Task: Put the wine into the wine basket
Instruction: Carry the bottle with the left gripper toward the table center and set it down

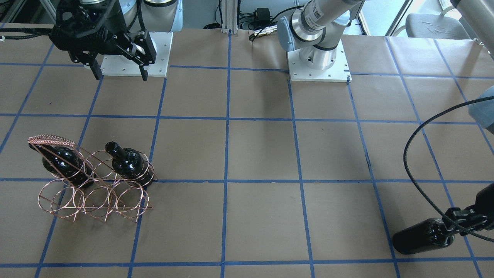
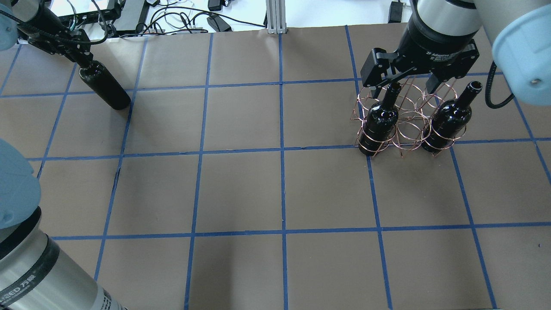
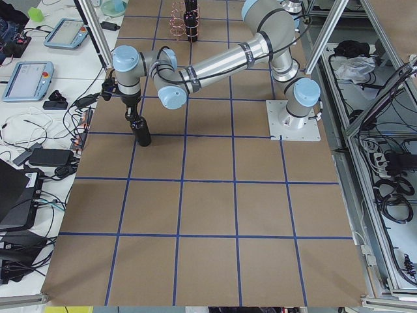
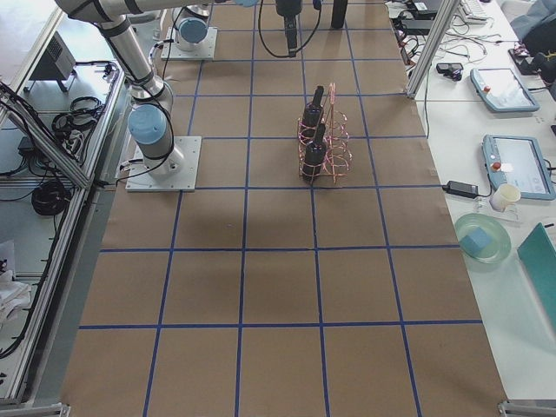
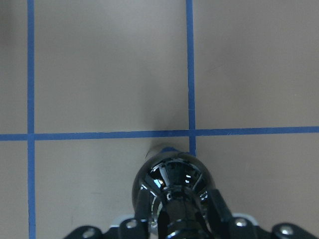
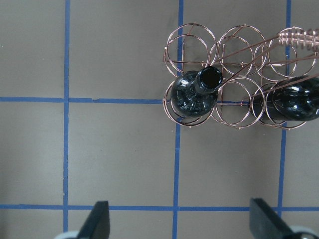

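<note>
The rose-copper wire wine basket stands on the table and holds two black wine bottles upright in its end rings. It also shows in the overhead view. My right gripper is open and empty, raised above the basket; the right wrist view looks down on the basket between its spread fingers. My left gripper is closing on the neck of the third wine bottle, upright at the table's far left; the left wrist view shows that bottle from above.
Brown paper with a blue tape grid covers the table. The arm bases are bolted at the robot's edge. Cables and boxes lie beyond the far edge, by the left gripper. The basket's middle rings hold nothing.
</note>
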`<action>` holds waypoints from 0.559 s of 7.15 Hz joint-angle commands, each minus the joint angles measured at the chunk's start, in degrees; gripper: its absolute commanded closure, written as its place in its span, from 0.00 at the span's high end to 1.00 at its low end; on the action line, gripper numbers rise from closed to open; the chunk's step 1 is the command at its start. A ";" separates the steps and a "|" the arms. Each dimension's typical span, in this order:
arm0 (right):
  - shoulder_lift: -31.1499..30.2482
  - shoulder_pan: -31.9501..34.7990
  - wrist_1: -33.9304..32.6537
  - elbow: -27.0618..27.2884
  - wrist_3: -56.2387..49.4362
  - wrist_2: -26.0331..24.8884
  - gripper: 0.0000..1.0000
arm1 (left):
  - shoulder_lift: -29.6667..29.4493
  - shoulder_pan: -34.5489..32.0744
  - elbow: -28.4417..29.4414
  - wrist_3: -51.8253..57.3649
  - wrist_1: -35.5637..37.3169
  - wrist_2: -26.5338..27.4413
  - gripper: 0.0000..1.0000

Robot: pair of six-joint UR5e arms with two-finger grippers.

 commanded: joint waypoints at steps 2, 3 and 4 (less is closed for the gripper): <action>-0.09 0.00 0.00 0.14 0.00 0.00 1.00 | 0.26 0.00 -0.17 0.00 -0.47 -0.05 0.00; -0.01 0.00 0.00 0.14 0.00 0.00 1.00 | 1.48 -0.26 -0.17 -0.35 -1.52 0.12 0.00; 0.00 0.00 0.00 0.14 0.00 0.00 1.00 | 3.58 -2.09 -1.04 -4.10 -2.14 0.12 0.00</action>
